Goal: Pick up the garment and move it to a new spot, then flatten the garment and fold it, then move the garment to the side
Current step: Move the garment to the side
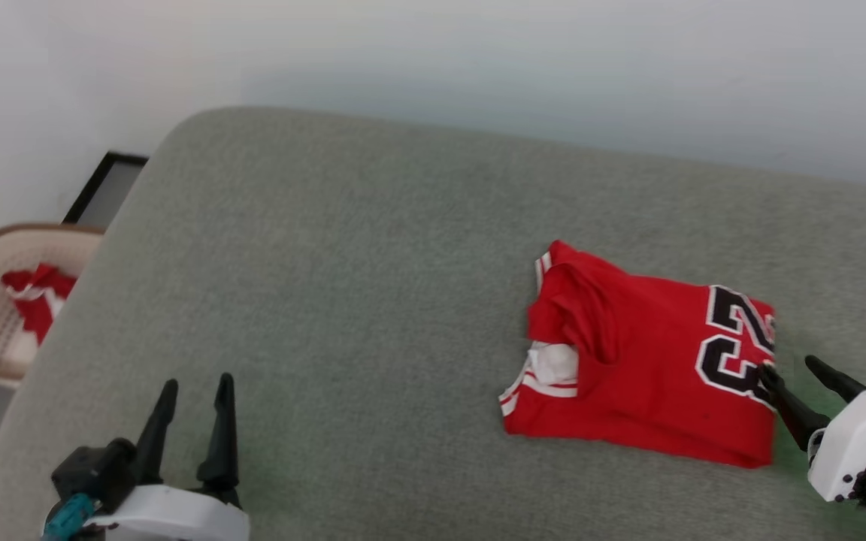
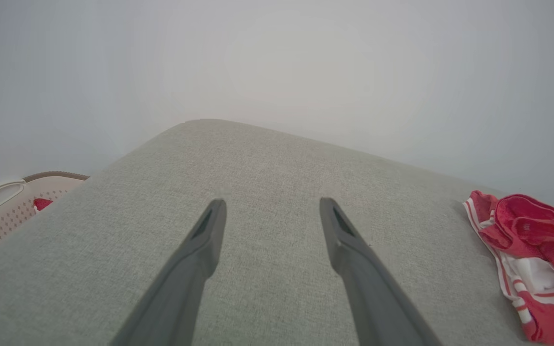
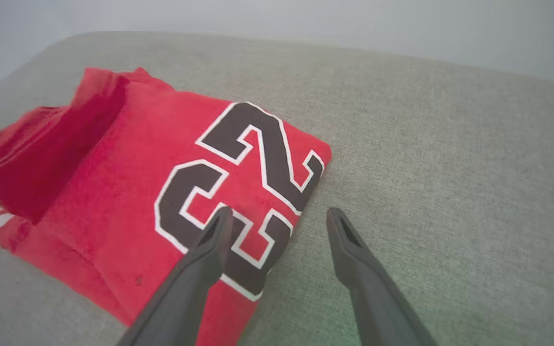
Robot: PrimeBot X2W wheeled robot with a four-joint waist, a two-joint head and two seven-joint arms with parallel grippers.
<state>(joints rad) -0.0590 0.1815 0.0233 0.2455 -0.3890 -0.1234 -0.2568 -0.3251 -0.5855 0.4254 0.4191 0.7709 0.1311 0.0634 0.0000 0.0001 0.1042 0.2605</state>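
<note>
At numbered edge of folded red jersey shirt (image 1: 628, 361): right gripper (image 1: 790, 368) spread, astride | left gripper (image 1: 197, 382) spread, well apart | soft, light, layers likely slip | pinch full stack there

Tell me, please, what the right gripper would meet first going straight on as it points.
Probably the garment: the right gripper straddles its edge by the number, one finger over cloth, the other over the grey cushion.
</note>
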